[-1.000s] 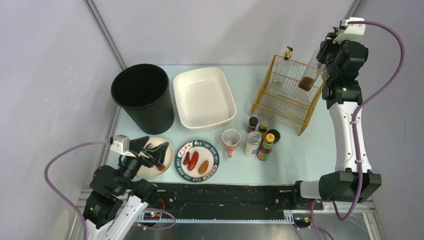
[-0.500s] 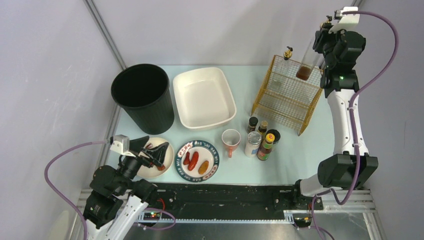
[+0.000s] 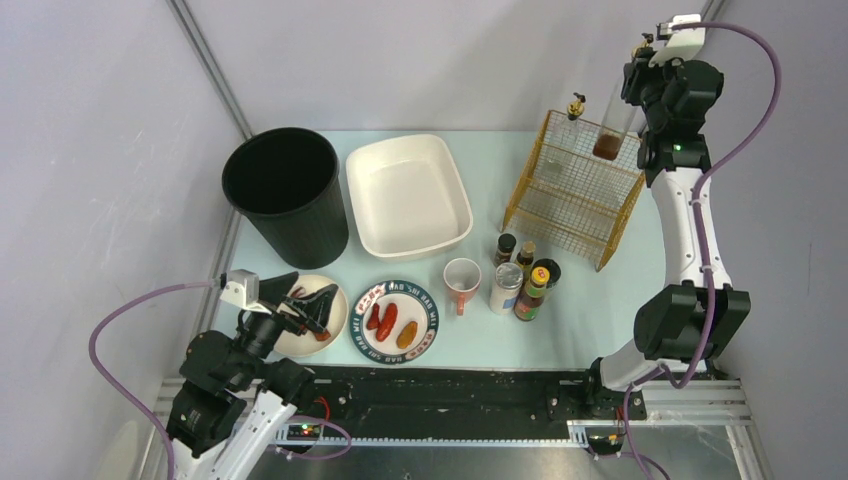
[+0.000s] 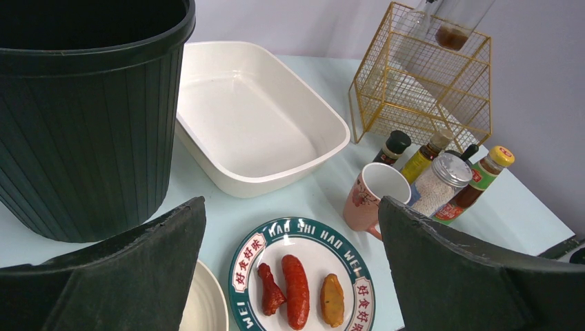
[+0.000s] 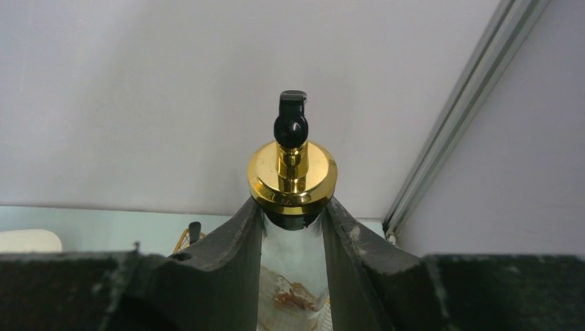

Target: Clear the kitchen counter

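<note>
right gripper [image 5: 292, 215] pinching glass bottle [image 5: 292, 176] by its neck, at wire basket [image 3: 575, 190] top, upper right | judging it fragile, slick, lightish; neck hold suiting | left gripper [image 4: 291, 207] gaping wide, empty, lower left | counter [image 3: 600, 300] spanning frame centre

The small plate [image 3: 338, 318] lies mostly hidden, seemingly under the left claw [image 3: 303, 295].

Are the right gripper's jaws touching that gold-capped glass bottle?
Touching: right wrist view shows the right gripper clamped on the gold-capped bottle, both jaws pressed against its neck.
</note>
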### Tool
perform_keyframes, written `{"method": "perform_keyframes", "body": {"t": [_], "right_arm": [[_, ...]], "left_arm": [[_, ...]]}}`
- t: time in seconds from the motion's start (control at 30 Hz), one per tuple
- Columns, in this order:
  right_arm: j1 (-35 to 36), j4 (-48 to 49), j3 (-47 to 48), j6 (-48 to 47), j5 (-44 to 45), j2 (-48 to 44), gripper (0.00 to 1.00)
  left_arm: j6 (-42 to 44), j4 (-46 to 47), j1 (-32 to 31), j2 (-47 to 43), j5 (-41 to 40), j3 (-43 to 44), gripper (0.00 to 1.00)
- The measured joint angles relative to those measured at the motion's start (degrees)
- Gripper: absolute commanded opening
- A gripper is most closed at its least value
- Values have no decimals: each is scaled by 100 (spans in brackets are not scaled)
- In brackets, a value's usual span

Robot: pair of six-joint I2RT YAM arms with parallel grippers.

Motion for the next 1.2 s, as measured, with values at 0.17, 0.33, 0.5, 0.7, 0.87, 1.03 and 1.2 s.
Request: {"method": "perform_keyframes", "body": {"t": [0.17,0.33,0.5,0.7,0.87,1.03,1.2], "right_arm": [[-17,269,-289,-33,-68,0,0],[-17,595,-898,-52,-83,-7,0],[-24,684,-1480,-48,-81,-7,0],[-26,758,-1742,55,-81,-7,0],[-24,887,-1932,166,-76,-7,0],[-22,944,-2129,234,-11,-7,0],[-26,940,-2223,275,52,-7,0]], "left_arm": [[0,0,0,0,0,0,98],[0,0,0,2,7,0,98],[0,0,0,2,20,0,98],[0,0,0,2,35,0,98],[0,0,0,2,37,0,98],[0,0,0,2,37,0,98],[0,0,0,2,37,0,98]]}}
